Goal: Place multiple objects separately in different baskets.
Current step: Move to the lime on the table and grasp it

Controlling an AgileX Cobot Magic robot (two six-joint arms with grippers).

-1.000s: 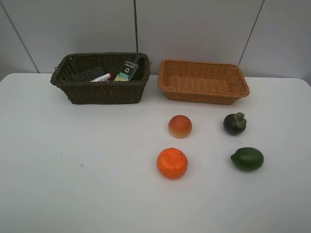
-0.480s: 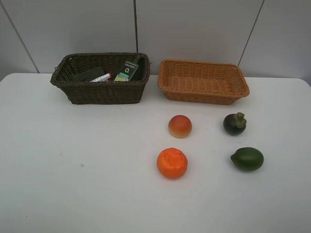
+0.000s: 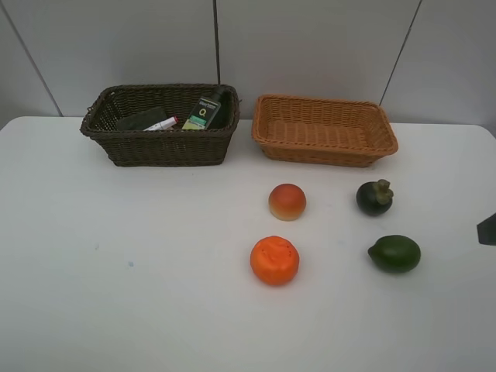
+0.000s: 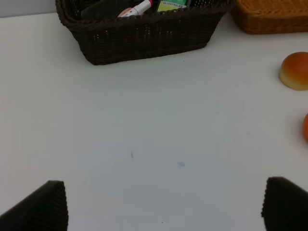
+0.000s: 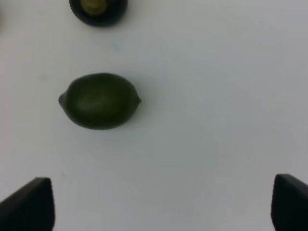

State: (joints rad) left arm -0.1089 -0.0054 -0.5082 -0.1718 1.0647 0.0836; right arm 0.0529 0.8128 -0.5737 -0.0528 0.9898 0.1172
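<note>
The dark brown basket at the back left holds the black eraser, the white marker and the black bottle. The pink bottle is hidden. The light tan basket beside it holds nothing. The peach-coloured fruit, orange, mangosteen and green fruit lie on the table. My right gripper is open above the table, a little short of the green fruit. My left gripper is open over bare table in front of the dark basket.
The white table meets a grey panelled wall behind the baskets. A dark part of my right arm shows at the right edge. In the left wrist view the peach-coloured fruit lies off to one side.
A dark part of my right arm has come into the exterior view at the right edge. The fruits and baskets have not moved.
</note>
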